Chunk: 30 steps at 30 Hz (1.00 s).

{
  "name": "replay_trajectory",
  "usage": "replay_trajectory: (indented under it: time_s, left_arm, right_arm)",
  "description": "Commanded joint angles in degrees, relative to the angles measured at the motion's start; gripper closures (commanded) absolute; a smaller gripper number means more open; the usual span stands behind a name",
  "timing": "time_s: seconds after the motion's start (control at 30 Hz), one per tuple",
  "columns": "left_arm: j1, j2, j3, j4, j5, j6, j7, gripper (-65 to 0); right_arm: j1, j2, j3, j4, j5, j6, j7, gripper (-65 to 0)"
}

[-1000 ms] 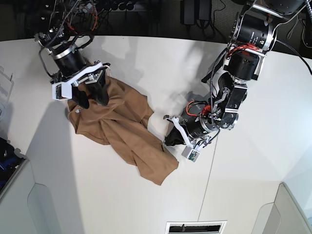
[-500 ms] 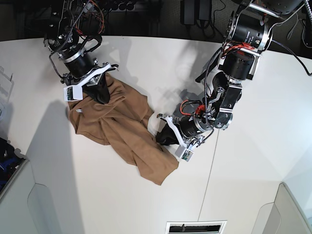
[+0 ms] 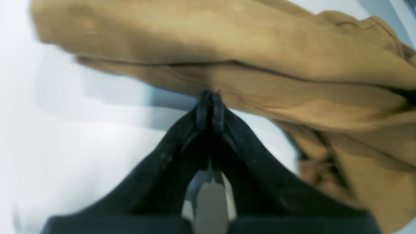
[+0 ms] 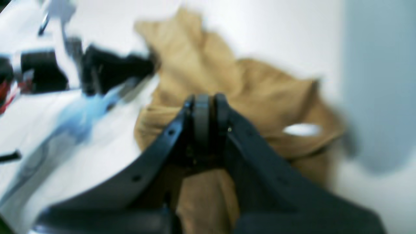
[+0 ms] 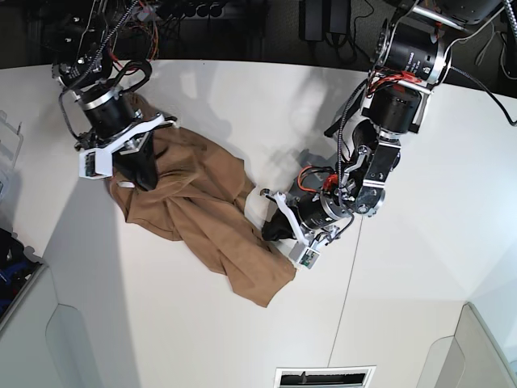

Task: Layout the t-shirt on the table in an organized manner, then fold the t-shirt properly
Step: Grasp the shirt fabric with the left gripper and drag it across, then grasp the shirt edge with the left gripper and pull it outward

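The tan-brown t-shirt [image 5: 202,206] lies crumpled on the white table [image 5: 242,89], running from upper left to lower right. My right gripper [image 5: 141,176] is at the shirt's upper-left end, shut on bunched fabric. In the right wrist view its fingers [image 4: 201,110] are closed over the t-shirt [image 4: 260,84], and a white neck tag [image 4: 302,129] shows to the right. My left gripper [image 5: 271,229] sits at the shirt's right edge. Its closed tips [image 3: 209,97] are empty.
A thin dark seam [image 5: 343,291] crosses the table right of the shirt. Cables and dark equipment [image 5: 202,8] line the far edge. A bin [image 5: 12,279] stands off the left side, and a vent [image 5: 323,377] sits at the near edge.
My right gripper has closed on the shirt's upper-left end. My left gripper stayed shut at the shirt's right edge.
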Motion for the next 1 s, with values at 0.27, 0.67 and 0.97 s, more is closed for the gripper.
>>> replay_trajectory:
  time_s: [0.27,0.67,0.97]
  left_arm:
    - [-1.99,-10.56,-6.03,0.57,0.22,2.69,-0.42,0.0]
    - [-1.77,-9.07,-12.35,0.81,-20.09,-12.84,12.24,0.0]
    - [-1.79,1.97,-11.43,0.81,-21.14,-12.84,21.38,-17.0]
  right_arm:
    - [-2.32,3.34,14.93,7.15,10.58,0.42,-2.75,0.0]
    - [-6.99,4.42,26.16,7.15,14.27,-0.79,-8.79,0.0]
    - [-7.63,4.42,26.29,5.57,13.0,-1.11,-8.26,-10.0]
